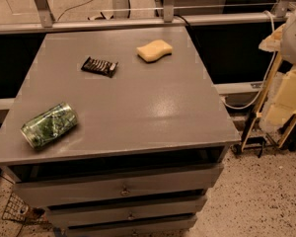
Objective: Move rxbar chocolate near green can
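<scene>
Green can (49,125) lies sideways in front, dark pale-striped rxbar chocolate (99,66) behind; gripper jaws at the right edge.

High frontal view, angled down over the cabinet (138,107), tool partly in frame

Matte grey all across the cabinet top (138,112), and the drawers (163,181) below carry the same grey. The rxbar chocolate (99,66) shows a dark brown-black wrapper crossed by pale stripes. The sponge (154,50) is soft pale yellow. The green can (49,125) wears a leafy green pattern with a silvery end. The floor (266,201) is speckled beige, and there are cream shapes (291,93) at the right edge.
</scene>
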Robot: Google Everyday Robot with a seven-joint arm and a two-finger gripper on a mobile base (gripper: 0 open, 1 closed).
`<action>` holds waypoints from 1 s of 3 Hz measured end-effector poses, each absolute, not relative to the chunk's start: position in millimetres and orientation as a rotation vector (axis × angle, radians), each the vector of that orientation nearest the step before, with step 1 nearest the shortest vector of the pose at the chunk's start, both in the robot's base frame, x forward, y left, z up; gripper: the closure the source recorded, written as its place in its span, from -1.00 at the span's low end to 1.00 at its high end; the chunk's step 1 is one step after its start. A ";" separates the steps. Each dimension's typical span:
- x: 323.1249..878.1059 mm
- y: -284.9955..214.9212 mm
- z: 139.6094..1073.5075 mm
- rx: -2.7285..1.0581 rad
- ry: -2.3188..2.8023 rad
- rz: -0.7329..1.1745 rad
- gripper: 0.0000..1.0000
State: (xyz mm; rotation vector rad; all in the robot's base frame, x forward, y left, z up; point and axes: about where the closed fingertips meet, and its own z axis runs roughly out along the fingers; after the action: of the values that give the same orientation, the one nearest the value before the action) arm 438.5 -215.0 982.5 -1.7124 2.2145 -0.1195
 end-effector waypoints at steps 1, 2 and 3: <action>438.5 -215.0 982.5 -1.712 2.214 -0.120 -1.00; 457.4 -205.6 987.5 -1.695 2.148 -0.104 -1.00; 536.5 -165.4 995.0 -1.699 1.998 0.005 -1.00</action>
State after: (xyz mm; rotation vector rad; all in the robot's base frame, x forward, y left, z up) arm 536.5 -165.4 995.0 -1.6987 1.9978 0.0047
